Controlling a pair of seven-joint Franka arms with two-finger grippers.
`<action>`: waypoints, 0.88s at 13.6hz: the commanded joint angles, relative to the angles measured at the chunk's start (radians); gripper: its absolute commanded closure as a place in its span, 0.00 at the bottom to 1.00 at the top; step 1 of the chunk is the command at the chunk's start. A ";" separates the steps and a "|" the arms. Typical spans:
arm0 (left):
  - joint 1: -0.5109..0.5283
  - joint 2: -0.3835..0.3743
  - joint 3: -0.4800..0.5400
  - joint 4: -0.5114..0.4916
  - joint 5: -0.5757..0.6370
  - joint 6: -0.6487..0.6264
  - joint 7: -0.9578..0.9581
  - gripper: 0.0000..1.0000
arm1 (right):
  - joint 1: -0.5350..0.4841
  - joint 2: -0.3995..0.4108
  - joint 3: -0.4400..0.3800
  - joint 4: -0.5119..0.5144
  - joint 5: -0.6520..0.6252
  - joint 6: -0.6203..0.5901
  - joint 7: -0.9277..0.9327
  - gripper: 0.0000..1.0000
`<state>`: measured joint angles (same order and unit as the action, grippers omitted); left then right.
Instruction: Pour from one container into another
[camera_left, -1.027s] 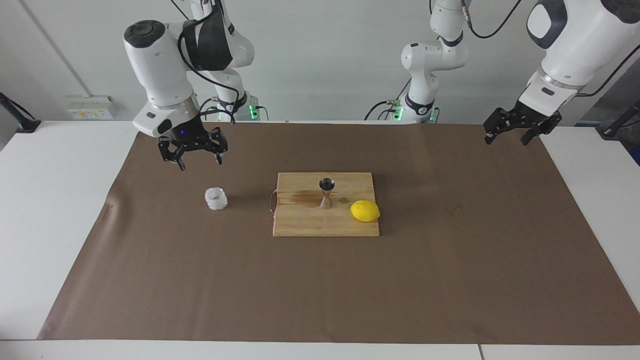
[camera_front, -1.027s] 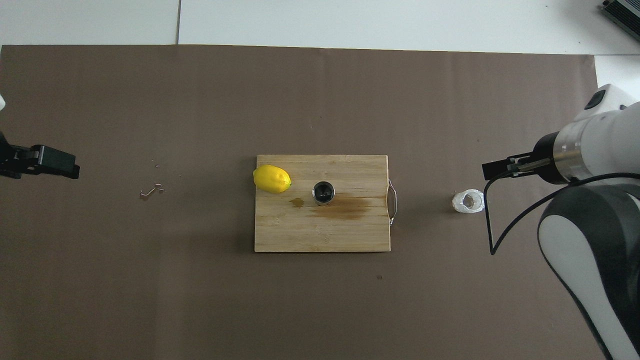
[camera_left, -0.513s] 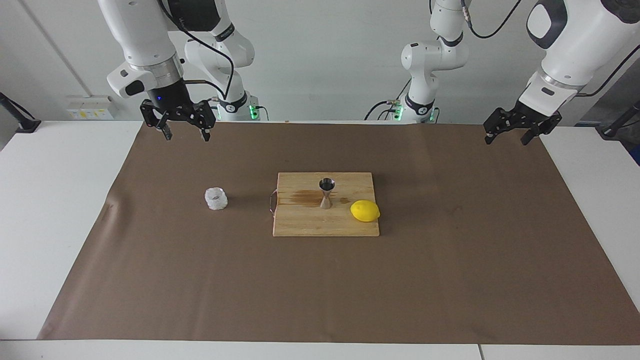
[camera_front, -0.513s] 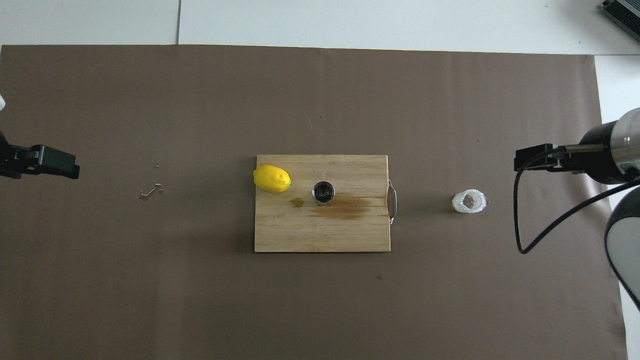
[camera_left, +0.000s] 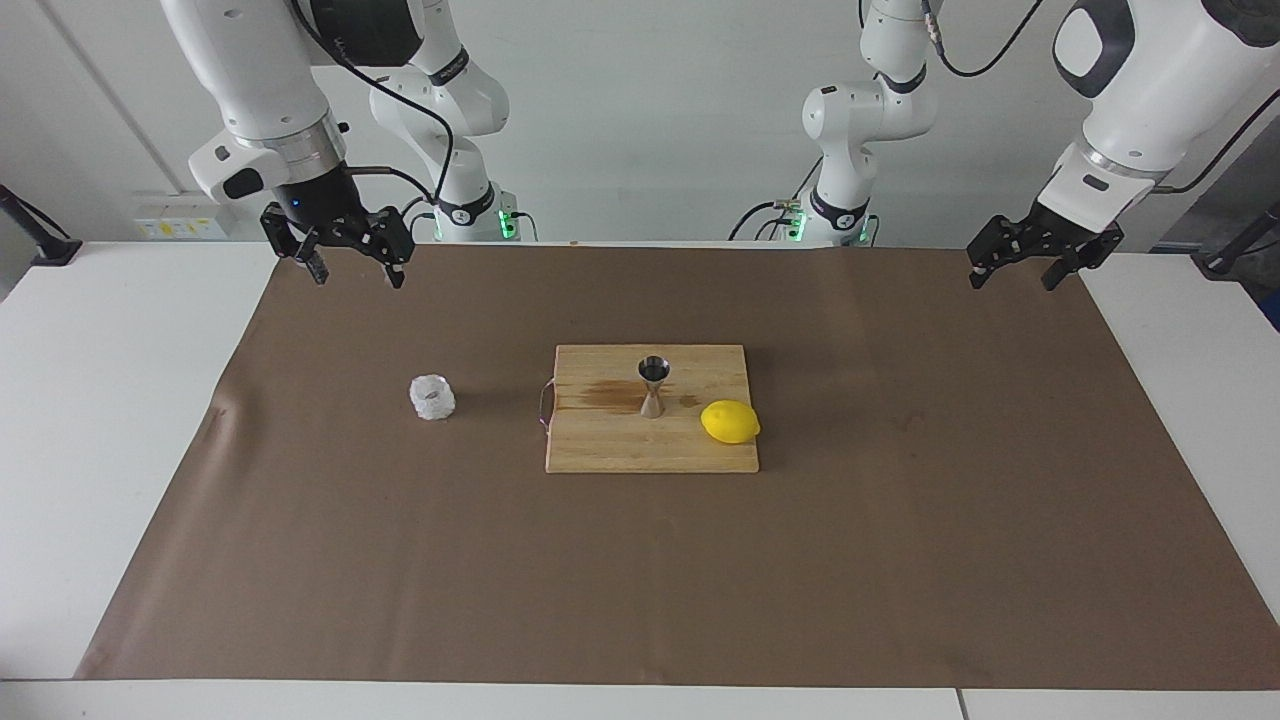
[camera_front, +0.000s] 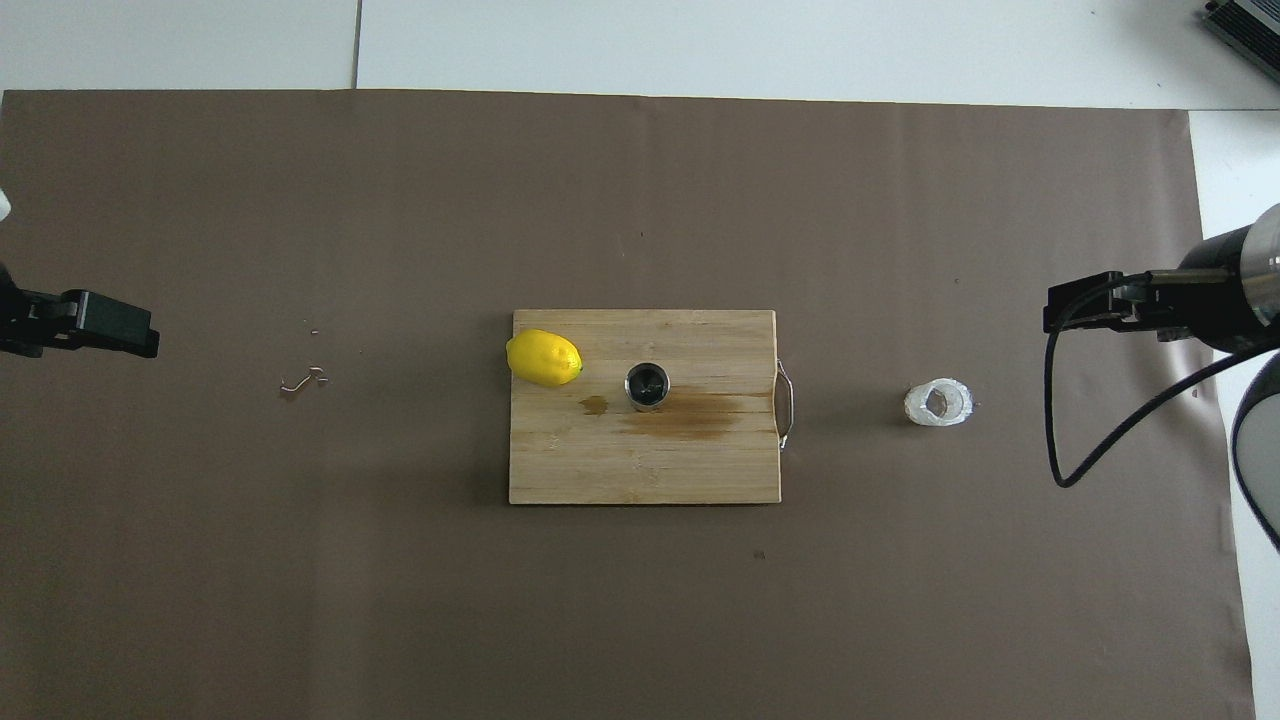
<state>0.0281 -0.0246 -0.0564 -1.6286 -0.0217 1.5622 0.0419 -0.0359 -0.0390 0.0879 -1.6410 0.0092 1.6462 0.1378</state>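
Both pincers open and empty, up over the paper's ends
Cup (camera_left: 432, 397) on brown paper toward right arm's end; jigger (camera_left: 653, 386) upright on board (camera_left: 620, 445); right pincer (camera_left: 355, 265), left pincer (camera_left: 1012, 270)

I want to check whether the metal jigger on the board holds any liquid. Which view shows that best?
The overhead view: it looks straight down into the jigger, whose inside looks dark. The facing view shows the jigger from the side, upright on the cutting board, with its mouth seen at a slant.
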 joint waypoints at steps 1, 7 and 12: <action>0.004 -0.008 0.000 -0.014 -0.004 0.016 0.013 0.00 | -0.002 0.013 0.007 0.029 -0.018 -0.025 0.023 0.00; 0.004 -0.008 0.000 -0.014 -0.004 0.018 0.013 0.00 | -0.009 0.011 0.007 0.027 -0.014 -0.020 0.023 0.00; 0.004 -0.006 0.000 -0.014 -0.004 0.018 0.013 0.00 | 0.069 0.013 -0.072 0.029 -0.014 -0.032 0.023 0.00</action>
<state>0.0281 -0.0245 -0.0564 -1.6286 -0.0217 1.5622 0.0419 -0.0218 -0.0390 0.0657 -1.6372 0.0092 1.6416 0.1379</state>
